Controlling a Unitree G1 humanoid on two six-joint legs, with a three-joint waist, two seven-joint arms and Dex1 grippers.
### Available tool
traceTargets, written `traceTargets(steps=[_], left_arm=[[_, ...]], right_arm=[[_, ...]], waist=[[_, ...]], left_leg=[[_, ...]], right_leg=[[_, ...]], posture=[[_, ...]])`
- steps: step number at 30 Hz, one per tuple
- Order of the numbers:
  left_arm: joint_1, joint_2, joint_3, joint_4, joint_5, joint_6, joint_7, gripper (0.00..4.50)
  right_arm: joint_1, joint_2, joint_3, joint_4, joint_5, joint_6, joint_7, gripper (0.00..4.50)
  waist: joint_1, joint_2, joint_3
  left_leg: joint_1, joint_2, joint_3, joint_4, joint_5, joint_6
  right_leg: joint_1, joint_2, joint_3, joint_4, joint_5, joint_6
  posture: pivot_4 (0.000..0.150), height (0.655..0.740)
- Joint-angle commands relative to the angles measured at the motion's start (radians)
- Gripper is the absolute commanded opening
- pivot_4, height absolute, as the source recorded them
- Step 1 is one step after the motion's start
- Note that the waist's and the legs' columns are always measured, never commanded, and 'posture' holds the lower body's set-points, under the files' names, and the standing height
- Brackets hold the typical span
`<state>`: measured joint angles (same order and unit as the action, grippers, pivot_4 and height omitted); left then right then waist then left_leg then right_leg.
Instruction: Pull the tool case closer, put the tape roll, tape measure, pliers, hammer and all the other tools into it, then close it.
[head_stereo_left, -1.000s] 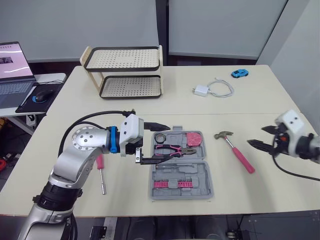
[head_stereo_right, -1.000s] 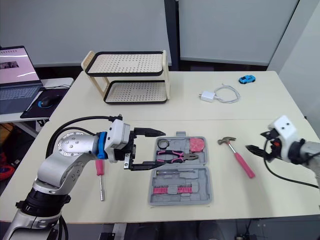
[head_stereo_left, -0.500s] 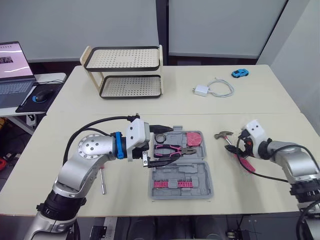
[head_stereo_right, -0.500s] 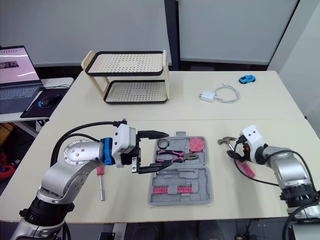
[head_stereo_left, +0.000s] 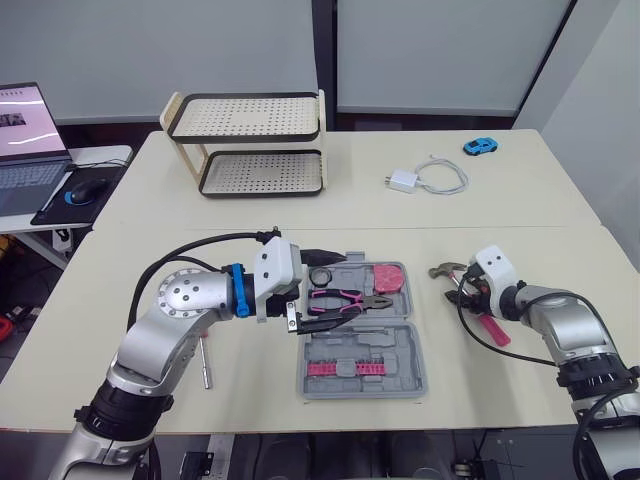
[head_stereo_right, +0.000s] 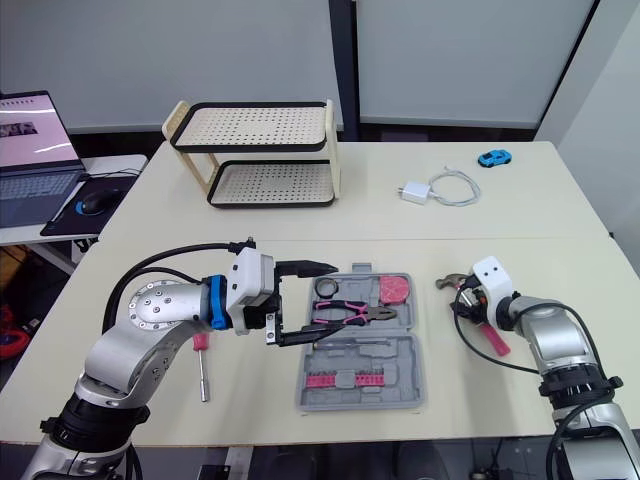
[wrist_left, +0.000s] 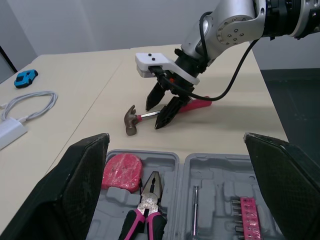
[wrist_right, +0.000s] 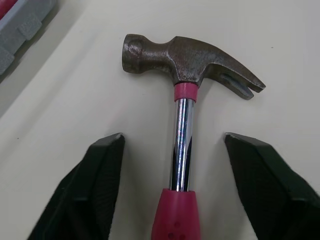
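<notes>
Partly closed right claw (head_stereo_left: 462, 298) now down over the hammer (head_stereo_left: 491, 325) at centre right of the left eye view, swung in from the far right edge within the last second and settled a touch closer to the head since half a second ago. Left claw (head_stereo_left: 335, 284) parked at the left edge of the tool case (head_stereo_left: 392, 345), mid-frame, spread and empty, barely shifted. Pliers (head_stereo_left: 345, 298), tape roll (head_stereo_left: 321, 276) and pink tape measure (head_stereo_left: 387, 277) already lying inside.

Right eye view: same layout; screwdriver (head_stereo_right: 202, 368) out on the counter (head_stereo_right: 500, 210) at lower left, beside the left arm, well apart from the hammer.

Left wrist view: right claw tipped down, one black finger either side of the steel shaft just behind the head.

Right wrist view: shaft centred between the fingers (wrist_right: 97, 190), a gap on each side, nothing gripped yet.

Judging from this: approach done, squeeze and lift into the case next; screwdriver and closing the lid left after that.
</notes>
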<state>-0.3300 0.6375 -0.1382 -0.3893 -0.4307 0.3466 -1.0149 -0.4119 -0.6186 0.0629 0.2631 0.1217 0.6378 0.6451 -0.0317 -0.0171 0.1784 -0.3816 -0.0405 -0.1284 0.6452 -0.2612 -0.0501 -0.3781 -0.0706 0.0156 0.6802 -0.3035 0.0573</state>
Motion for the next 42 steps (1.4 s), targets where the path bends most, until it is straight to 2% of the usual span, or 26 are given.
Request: traceTargets(steps=[1,6,7,20,28,37,42], left_arm=[[-0.018,-0.003,-0.004,-0.023,0.000,-0.002,-0.001,4.50],[-0.021,-0.004,-0.009,-0.024,-0.002,-0.002,-0.001,4.50],[-0.021,-0.004,-0.009,-0.024,-0.002,-0.002,-0.001,4.50],[-0.012,-0.009,-0.012,-0.041,-0.014,0.027,-0.001,4.50],[-0.006,-0.009,-0.008,-0.045,-0.014,0.025,-0.005,4.50],[0.002,-0.012,-0.013,-0.049,-0.013,0.025,-0.005,4.50],[-0.007,-0.015,-0.016,-0.037,-0.011,0.020,-0.012,4.50]], right_arm=[[0.006,0.013,-0.018,0.000,-0.015,0.022,-0.041,2.09],[0.014,0.019,-0.027,-0.006,-0.014,0.040,-0.062,0.33],[0.016,0.018,-0.027,-0.010,-0.014,0.042,-0.064,0.10],[0.005,-0.044,-0.029,-0.092,0.009,0.103,0.004,0.10],[0.064,-0.090,-0.044,-0.260,0.050,0.205,0.047,0.10],[0.232,-0.017,-0.128,-0.527,0.099,0.377,-0.072,0.10],[0.291,0.032,-0.144,-0.590,0.097,0.406,-0.150,0.10]], waist=[[0.000,0.000,0.000],[0.001,0.000,0.000],[0.001,0.000,0.000],[0.001,0.000,0.000],[0.001,0.000,0.000],[0.003,0.000,0.000],[0.003,0.000,0.000]], left_leg=[[0.000,0.000,0.000,0.000,0.000,0.000],[0.001,0.000,0.000,0.000,0.000,0.000],[0.001,0.000,0.000,0.000,0.000,0.000],[0.001,0.000,0.000,0.000,0.000,0.000],[0.000,0.000,0.000,0.000,0.000,0.000],[-0.001,0.000,-0.001,0.000,0.000,0.000],[-0.001,0.000,-0.001,0.000,0.000,0.000]], right_leg=[[0.000,0.000,0.000,0.000,0.000,0.000],[0.001,0.000,0.000,0.000,0.000,0.000],[0.002,0.000,0.000,0.000,0.000,0.000],[0.001,0.000,0.000,0.000,0.000,0.000],[0.000,0.000,0.000,0.000,0.000,0.000],[0.000,0.000,0.000,0.000,0.000,0.000],[0.000,0.000,0.000,0.000,0.000,0.000]], posture=[[0.150,0.7400],[0.150,0.7400],[0.150,0.7400],[0.150,0.7400],[0.150,0.7400],[0.150,0.7400],[0.150,0.7400]])
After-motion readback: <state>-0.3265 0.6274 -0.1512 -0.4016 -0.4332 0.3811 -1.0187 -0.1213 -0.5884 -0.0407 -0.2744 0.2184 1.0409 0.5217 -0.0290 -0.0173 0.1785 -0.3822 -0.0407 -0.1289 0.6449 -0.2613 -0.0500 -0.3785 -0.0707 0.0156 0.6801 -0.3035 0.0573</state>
